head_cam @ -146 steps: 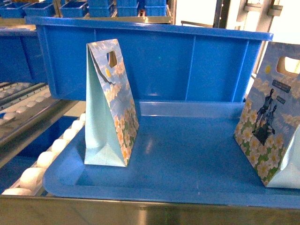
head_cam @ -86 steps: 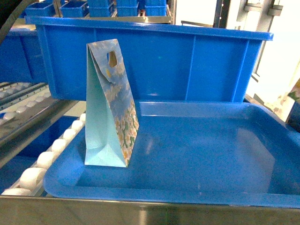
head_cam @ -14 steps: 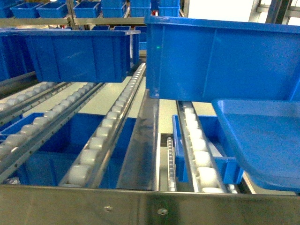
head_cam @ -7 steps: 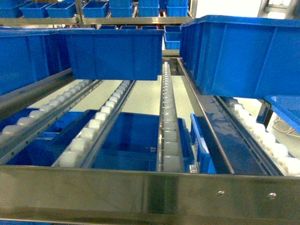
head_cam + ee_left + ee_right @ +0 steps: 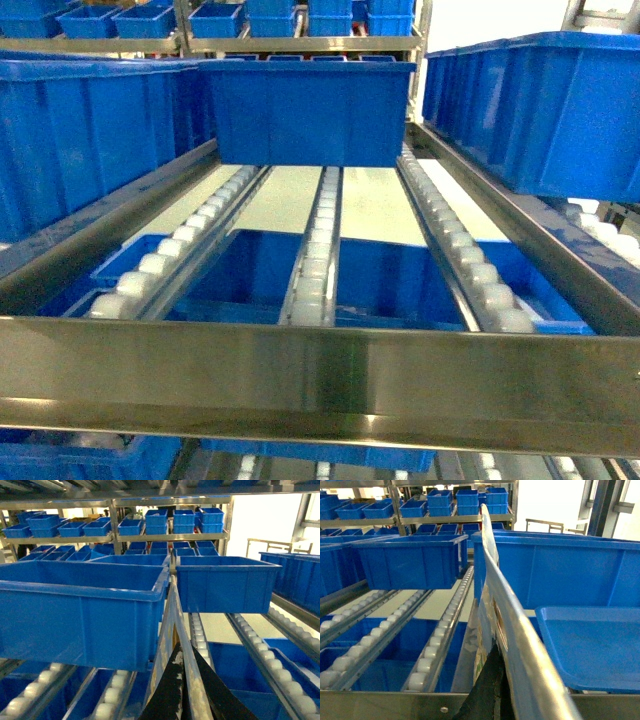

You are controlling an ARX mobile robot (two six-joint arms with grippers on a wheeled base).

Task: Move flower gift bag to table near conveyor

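Steel front rail and the conveyor roller lanes now fill the head view. The tray and bags seen seconds ago have slid out of it, so I judge the carry is under way, with no bench in sight yet.

Left wrist: the left jaws clench a flower gift bag, edge-on and rising above them. Blue bins crowd their left, with an open lane to their right.

Right wrist: the right jaws grasp a second bag, with the blue tray close on their right.

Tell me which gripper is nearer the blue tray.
Right: the right gripper sits just left of the tray; the left gripper's view shows bins but no tray.
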